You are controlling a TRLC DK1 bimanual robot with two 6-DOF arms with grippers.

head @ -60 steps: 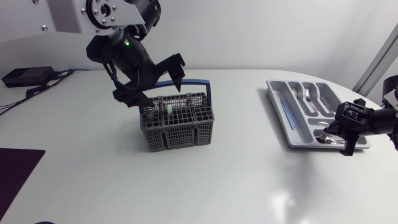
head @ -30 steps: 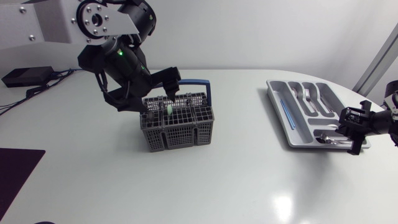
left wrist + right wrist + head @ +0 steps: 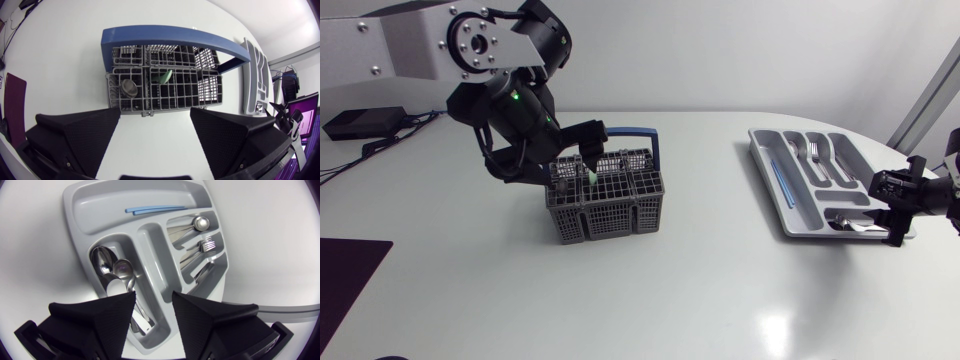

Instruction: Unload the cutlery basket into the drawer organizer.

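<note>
2 arms work over a white desk. The left arm enters from the upper left of the head view. Its pincer hangs at the near rim of the grey basket, which stands left of the frame's middle. I cannot tell whether it touches the rim. Its fingers are spread wide and grip nothing. In the left wrist view the basket lies ahead of and between them. A blue handle arches over the basket's far side. Inside, 1 green piece leans in a middle cell, and a round metal end shows in a cell beside it.

At the right edge of the head view, the right pincer hovers over one end of the grey organizer. Its fingers stand partly apart with nothing between them. Several spoons lie in the compartment under and just ahead of the fingers. Farther ahead, 2 blue sticks lie in the long compartment. A small spoon and a fork lie in neighbouring slots.
</note>
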